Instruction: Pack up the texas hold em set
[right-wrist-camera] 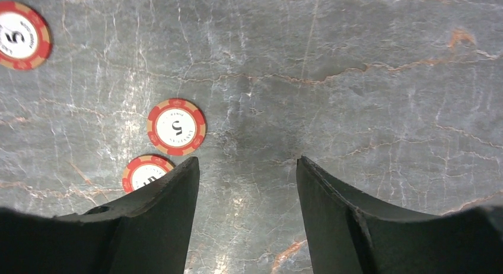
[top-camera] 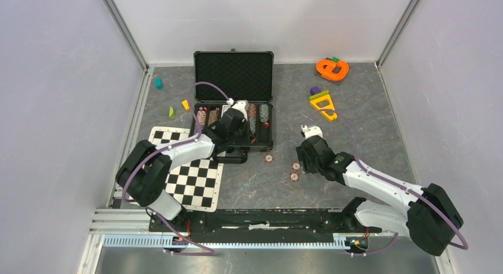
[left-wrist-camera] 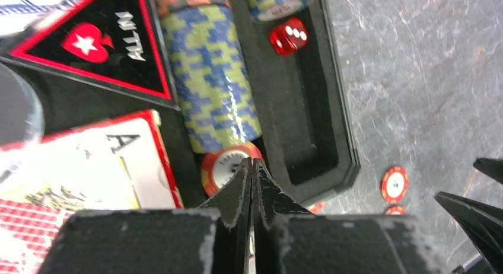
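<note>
Black and spread wide, the right gripper [right-wrist-camera: 246, 162] hangs above the table [right-wrist-camera: 368, 78], with loose red-white chips [right-wrist-camera: 176, 126] just beside it. The left gripper [left-wrist-camera: 252, 162], pressed together, sits at the open briefcase [top-camera: 233, 72]. Chip collecting seems to be in hand, and the next move calls for centring over one chip.

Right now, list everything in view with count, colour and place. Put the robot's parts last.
table: one, grey marbled, under everything
briefcase: one, black, open, far middle
chip stacks: several, blue-yellow and other colours, lying in the briefcase
die: one, red, in the briefcase's right-hand slot
playing cards: count unclear, red and white, in the briefcase
loose chips: three, red-white, on the table in front of the briefcase
checkered mat: one, black-white, near left
orange toy: one, far right
yellow-orange toy: one, right of the briefcase
small blocks: three, teal, yellow, green, left of the briefcase
left gripper: shut, over the briefcase
right gripper: open, above bare table beside the loose chips
</note>
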Action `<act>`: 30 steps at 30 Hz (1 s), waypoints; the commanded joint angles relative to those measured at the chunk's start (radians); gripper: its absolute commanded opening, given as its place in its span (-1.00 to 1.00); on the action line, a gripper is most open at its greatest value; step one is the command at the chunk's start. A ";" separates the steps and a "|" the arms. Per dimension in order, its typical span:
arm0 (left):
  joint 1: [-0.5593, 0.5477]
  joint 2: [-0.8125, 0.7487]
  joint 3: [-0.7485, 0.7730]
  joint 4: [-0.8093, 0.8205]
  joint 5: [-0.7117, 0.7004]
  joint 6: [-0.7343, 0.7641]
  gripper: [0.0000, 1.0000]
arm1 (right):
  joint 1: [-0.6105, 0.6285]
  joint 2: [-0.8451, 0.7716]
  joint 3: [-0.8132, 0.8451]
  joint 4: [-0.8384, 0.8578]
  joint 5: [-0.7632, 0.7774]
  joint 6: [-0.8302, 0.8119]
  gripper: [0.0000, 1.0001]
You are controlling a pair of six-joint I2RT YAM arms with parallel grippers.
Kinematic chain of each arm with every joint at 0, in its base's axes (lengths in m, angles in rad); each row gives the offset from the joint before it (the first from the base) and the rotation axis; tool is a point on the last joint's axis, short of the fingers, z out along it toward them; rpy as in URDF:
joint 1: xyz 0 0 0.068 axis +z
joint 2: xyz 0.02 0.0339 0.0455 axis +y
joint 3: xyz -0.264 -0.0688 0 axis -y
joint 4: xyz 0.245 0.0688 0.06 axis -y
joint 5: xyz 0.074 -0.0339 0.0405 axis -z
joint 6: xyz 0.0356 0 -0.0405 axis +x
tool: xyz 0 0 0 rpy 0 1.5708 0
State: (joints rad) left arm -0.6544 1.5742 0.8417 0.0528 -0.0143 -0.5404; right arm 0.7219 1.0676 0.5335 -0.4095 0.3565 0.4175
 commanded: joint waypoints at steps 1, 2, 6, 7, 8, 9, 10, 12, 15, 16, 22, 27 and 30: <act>-0.066 -0.078 0.018 -0.083 0.018 0.082 -0.83 | 0.001 0.079 0.082 -0.013 -0.088 -0.068 0.34; -0.080 -0.096 0.012 -0.093 -0.015 0.095 -0.76 | 0.001 0.105 0.096 -0.017 -0.122 -0.088 0.34; -0.122 -0.210 -0.040 -0.106 -0.051 0.142 -0.36 | 0.001 0.219 0.160 -0.049 -0.223 -0.125 0.31; -0.131 -0.239 -0.057 -0.105 -0.054 0.156 -0.20 | 0.003 0.243 0.178 -0.062 -0.236 -0.126 0.30; -0.138 -0.274 -0.076 -0.102 -0.064 0.169 -0.11 | 0.002 0.270 0.199 -0.072 -0.259 -0.129 0.27; -0.142 -0.310 -0.098 -0.098 -0.069 0.179 -0.02 | 0.002 0.291 0.216 -0.079 -0.281 -0.137 0.25; -0.143 -0.339 -0.116 -0.096 -0.074 0.184 0.05 | 0.002 0.306 0.227 -0.082 -0.292 -0.140 0.25; -0.143 -0.407 -0.157 -0.093 -0.089 0.191 0.16 | 0.001 0.330 0.246 -0.087 -0.300 -0.141 0.27; -0.144 -0.475 -0.200 -0.090 -0.101 0.209 0.35 | 0.002 0.368 0.273 -0.106 -0.292 -0.147 0.31; -0.145 -0.489 -0.211 -0.088 -0.101 0.217 0.41 | 0.002 0.381 0.278 -0.112 -0.292 -0.149 0.32; -0.154 -0.575 -0.273 -0.062 -0.093 0.263 0.60 | 0.002 0.441 0.286 -0.099 -0.281 -0.146 0.29; -0.156 -0.618 -0.367 0.094 -0.032 0.258 0.65 | 0.000 0.479 0.296 -0.091 -0.274 -0.130 0.22; -0.156 -0.631 -0.375 0.103 -0.021 0.262 0.66 | 0.000 0.489 0.298 -0.088 -0.267 -0.131 0.18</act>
State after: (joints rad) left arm -0.8055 0.9695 0.4770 0.0555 -0.0673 -0.3267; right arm 0.7227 1.5280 0.8120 -0.5079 0.0803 0.2829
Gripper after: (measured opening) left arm 0.826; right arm 0.599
